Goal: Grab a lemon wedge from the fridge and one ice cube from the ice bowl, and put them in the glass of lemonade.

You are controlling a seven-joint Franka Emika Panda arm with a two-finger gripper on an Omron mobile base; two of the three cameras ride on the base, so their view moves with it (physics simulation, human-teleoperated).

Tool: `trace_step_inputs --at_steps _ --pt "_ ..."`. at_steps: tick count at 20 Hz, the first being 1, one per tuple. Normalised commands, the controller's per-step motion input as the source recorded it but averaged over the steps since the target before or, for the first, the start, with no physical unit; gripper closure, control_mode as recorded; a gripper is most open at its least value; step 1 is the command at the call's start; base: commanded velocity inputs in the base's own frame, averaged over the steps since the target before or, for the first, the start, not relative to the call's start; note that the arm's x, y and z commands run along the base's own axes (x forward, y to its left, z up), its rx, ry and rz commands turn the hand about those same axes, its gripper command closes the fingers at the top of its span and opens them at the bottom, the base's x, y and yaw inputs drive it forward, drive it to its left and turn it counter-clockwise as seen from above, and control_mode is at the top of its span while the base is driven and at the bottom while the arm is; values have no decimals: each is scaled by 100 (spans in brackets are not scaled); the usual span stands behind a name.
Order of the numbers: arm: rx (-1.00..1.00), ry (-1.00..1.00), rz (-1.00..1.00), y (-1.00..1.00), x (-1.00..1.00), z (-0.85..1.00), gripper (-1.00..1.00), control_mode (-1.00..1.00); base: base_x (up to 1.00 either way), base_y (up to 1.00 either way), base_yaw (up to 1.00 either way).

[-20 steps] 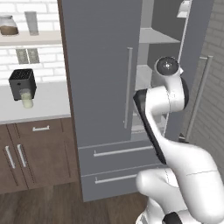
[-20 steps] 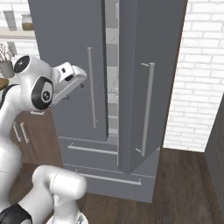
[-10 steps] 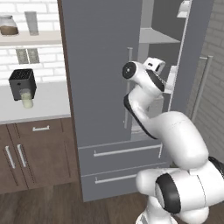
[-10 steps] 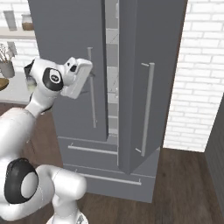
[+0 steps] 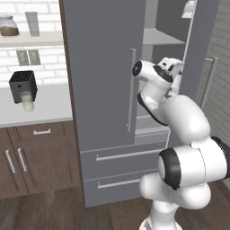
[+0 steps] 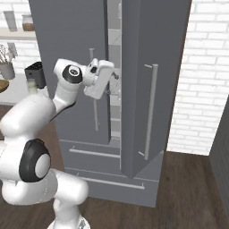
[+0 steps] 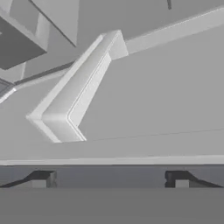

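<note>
Kitchen with white brick wall; tall grey double-door fridge [image 5: 105, 90] has its right door ajar. My two-finger gripper [image 6: 114, 80] sits at the gap, jaws spread wide, empty. Small clear tumbler of pale lemonade [image 5: 28, 102] on left counter; I can't spot the lemon wedge.

Fridge [image 5: 103, 81]: flat mid-grey doors and drawers w/ silver bar handles [image 6: 150, 112]; interior shelves [image 5: 161, 38] were paler grey. Arm [image 5: 179, 121]: glossy white shells w/ black joint bands. Wall [image 6: 201, 67]: white brick pattern w/ light grey mortar. Counter [image 5: 45, 105] was off-white; cabinets below [image 5: 36, 157] dark brown wood grain, silver pulls. Toaster [image 5: 22, 83] black. Glass of lemonade [image 5: 28, 101] pale yellow-green. Jar [image 5: 8, 26] clear w/ brown contents. Floor [image 6: 188, 188]: dark brown planks.
</note>
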Motion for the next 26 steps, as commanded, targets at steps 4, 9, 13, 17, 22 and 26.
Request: trace_step_inputs --at_steps 4,9,13,17,22,26 --pt "0 0 -19 -96 3 0 -100 -100 0 0 0" --pt "0 0 -18 -95 1 0 -100 -100 0 0 0" --pt "0 -4 -18 -96 0 0 -100 -100 0 0 0" --pt "3 -10 -17 -100 0 -10 -100 -100 0 0 0" --pt "10 -18 -15 -100 0 -22 -100 -100 0 0 0" --pt "18 -26 -12 -91 -1 -5 -100 -100 0 0 0"
